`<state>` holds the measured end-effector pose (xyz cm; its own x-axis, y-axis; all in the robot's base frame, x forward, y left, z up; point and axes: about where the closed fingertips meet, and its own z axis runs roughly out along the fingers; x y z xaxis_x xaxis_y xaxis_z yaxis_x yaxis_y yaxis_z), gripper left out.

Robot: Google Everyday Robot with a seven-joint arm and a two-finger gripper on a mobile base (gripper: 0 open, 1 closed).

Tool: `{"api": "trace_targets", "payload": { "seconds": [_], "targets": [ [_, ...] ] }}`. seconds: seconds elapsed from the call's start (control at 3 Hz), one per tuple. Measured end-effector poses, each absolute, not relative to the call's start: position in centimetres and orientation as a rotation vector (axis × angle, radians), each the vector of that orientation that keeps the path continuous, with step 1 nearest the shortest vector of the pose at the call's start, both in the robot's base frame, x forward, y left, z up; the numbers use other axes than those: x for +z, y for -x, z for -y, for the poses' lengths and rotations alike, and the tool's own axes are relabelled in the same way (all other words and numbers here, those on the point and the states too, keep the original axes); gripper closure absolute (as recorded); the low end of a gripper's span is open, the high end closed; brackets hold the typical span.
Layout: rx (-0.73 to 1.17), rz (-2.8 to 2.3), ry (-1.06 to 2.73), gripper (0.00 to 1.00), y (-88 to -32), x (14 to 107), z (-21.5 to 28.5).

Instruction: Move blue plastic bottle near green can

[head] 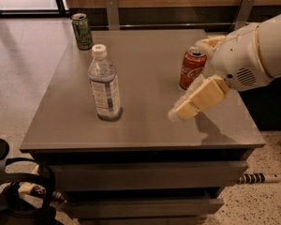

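Note:
The blue plastic bottle point(104, 86), clear with a white cap and a white-and-blue label, stands upright on the left half of the grey table point(145, 125). The green can point(82, 31) stands upright at the table's far left corner, well behind the bottle. My gripper point(178, 112) reaches in from the right on a white arm point(253, 55). It hovers low over the table to the right of the bottle, apart from it, and holds nothing.
A red Coca-Cola can point(192, 68) stands at the right of the table, just behind my gripper. Black straps and gear point(18, 191) lie on the floor at lower left. A striped rod point(257, 178) lies on the floor at right.

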<state>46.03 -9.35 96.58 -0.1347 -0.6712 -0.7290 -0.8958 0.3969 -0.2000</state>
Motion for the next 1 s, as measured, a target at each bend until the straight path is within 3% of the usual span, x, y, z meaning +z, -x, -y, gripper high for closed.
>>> {"api": "trace_targets", "payload": {
  "seconds": [1.0],
  "targets": [
    [0.403,-1.834,1.312,0.00,-46.70,96.89,7.54]
  ]
}}
